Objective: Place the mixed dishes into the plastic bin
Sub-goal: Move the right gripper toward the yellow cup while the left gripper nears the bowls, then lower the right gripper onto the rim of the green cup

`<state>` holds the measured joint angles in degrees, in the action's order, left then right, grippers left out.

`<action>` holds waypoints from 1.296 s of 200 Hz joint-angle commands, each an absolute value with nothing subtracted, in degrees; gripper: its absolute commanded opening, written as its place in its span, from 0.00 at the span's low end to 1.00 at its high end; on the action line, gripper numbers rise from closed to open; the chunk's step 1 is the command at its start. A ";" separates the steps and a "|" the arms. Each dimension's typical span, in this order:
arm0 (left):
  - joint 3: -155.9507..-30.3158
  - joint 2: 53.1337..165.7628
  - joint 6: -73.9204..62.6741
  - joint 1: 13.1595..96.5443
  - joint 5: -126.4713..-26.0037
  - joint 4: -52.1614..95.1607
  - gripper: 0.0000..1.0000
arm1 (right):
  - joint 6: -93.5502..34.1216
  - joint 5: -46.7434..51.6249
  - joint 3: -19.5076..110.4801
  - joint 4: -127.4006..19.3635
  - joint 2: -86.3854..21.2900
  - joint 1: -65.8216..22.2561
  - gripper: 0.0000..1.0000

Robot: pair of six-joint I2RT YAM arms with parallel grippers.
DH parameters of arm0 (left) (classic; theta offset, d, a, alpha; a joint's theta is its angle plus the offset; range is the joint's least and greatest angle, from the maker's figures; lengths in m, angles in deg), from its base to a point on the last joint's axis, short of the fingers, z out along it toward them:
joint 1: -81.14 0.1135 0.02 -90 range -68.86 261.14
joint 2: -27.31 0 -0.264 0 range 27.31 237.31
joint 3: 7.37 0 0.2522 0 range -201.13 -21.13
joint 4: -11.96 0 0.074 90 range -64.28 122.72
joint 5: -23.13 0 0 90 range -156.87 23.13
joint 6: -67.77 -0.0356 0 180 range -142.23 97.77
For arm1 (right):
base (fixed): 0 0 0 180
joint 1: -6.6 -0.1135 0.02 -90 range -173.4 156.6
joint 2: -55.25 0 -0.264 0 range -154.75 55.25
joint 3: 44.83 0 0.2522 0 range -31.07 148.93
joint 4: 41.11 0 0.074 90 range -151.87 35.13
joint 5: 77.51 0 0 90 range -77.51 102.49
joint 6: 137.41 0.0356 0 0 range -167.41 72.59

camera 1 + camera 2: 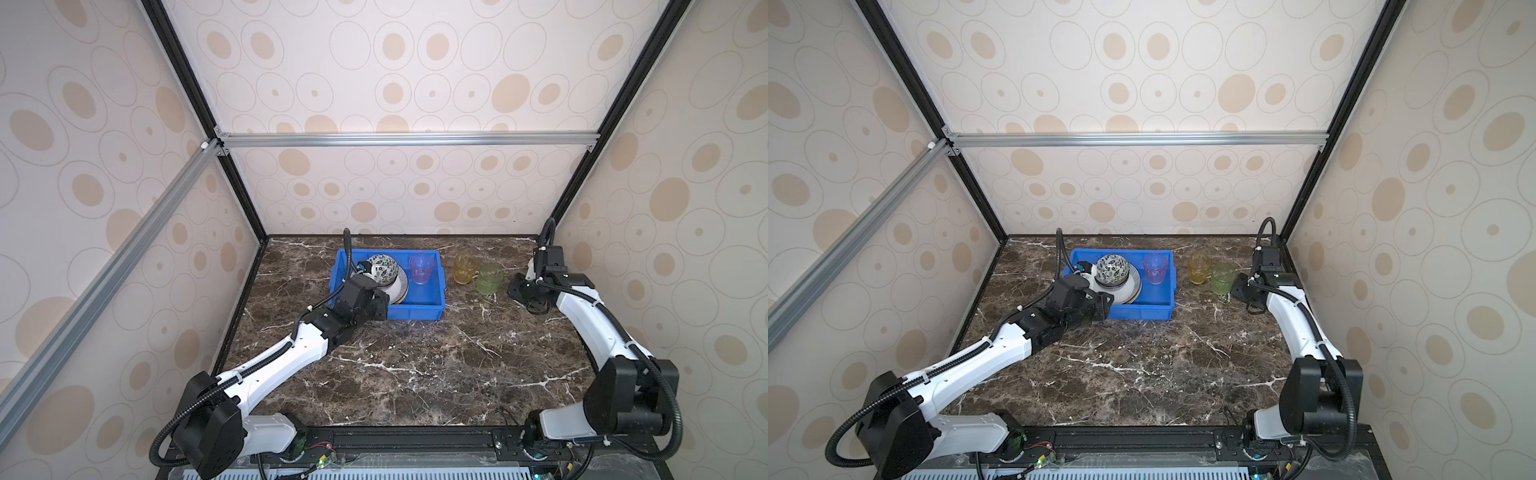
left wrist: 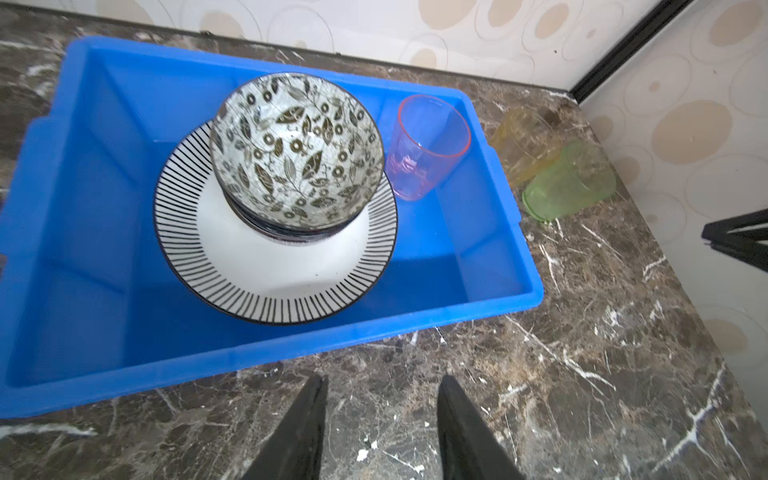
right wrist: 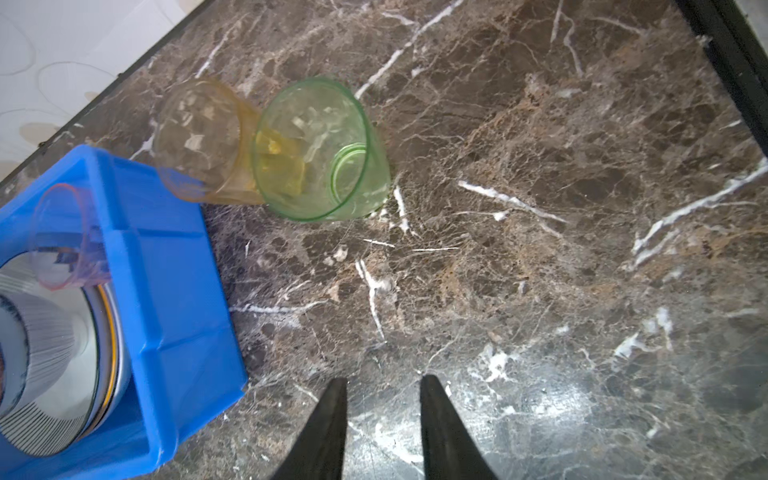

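Note:
The blue plastic bin [image 1: 415, 311] [image 2: 166, 370] stands at the back of the marble table. Inside it a leaf-patterned bowl [image 2: 297, 153] rests on a striped-rim plate [image 2: 291, 270] that tops a stack, with a pink tumbler [image 2: 428, 145] upright beside it. A yellow tumbler [image 1: 465, 268] [image 3: 203, 137] and a green tumbler [image 1: 490, 278] [image 3: 320, 153] stand on the table just right of the bin. My left gripper [image 2: 382, 382] [image 1: 380, 309] hovers open and empty at the bin's front wall. My right gripper [image 3: 382, 386] [image 1: 519, 291] is open and empty, right of the green tumbler.
Patterned walls close the table [image 1: 415, 374] at the back and both sides, with black frame posts in the back corners. The right arm [image 1: 582, 316] runs along the right wall. The yellow and green tumblers stand close together, almost touching.

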<state>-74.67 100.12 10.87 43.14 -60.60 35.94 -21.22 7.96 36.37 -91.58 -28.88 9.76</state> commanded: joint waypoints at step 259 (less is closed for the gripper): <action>-73.89 100.97 5.54 42.58 -54.13 27.48 0.45 | -18.59 6.15 55.51 -87.74 -52.93 11.90 0.34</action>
